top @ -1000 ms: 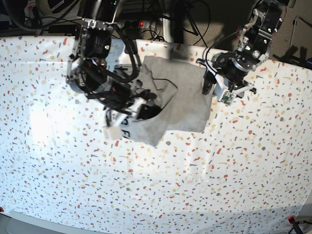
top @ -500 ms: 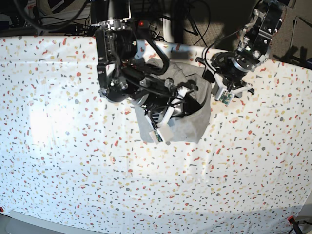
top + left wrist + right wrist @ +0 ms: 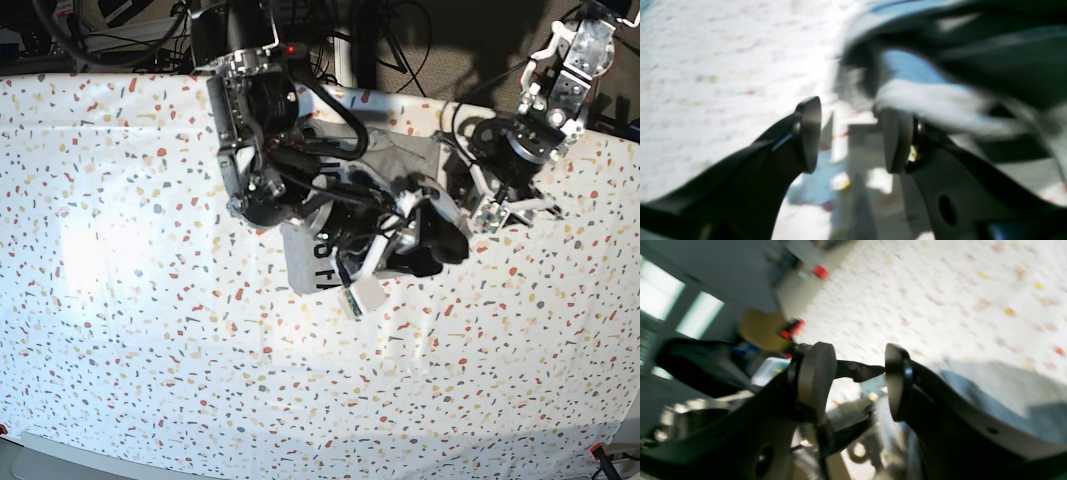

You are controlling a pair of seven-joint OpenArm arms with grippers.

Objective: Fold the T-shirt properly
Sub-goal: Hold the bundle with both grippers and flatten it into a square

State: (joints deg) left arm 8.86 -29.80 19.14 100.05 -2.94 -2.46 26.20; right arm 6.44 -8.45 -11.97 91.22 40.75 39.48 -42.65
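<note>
The heather-grey T-shirt [image 3: 303,262] lies bunched at the table's back middle, with black lettering showing on its front left part. My right arm reaches across it from the left, and its gripper [image 3: 443,243] is over the shirt's right edge. In the right wrist view that gripper [image 3: 857,383] is open and empty, with grey cloth [image 3: 990,380] beside its right finger. My left gripper [image 3: 492,212] is just right of the shirt. In the left wrist view it [image 3: 850,136] is open and empty above the table. Both wrist views are blurred. The arm hides much of the shirt.
The speckled white tablecloth [image 3: 150,330] covers the whole table. Cables and dark equipment [image 3: 330,40] lie behind the back edge. The two arms are close together at the shirt's right side. Red clamps [image 3: 598,450] hold the cloth at the front corners.
My right arm has swept from the shirt's left side to its right edge, dragging cloth over, and its gripper is now open. My left gripper has moved slightly right, still beside the shirt.
</note>
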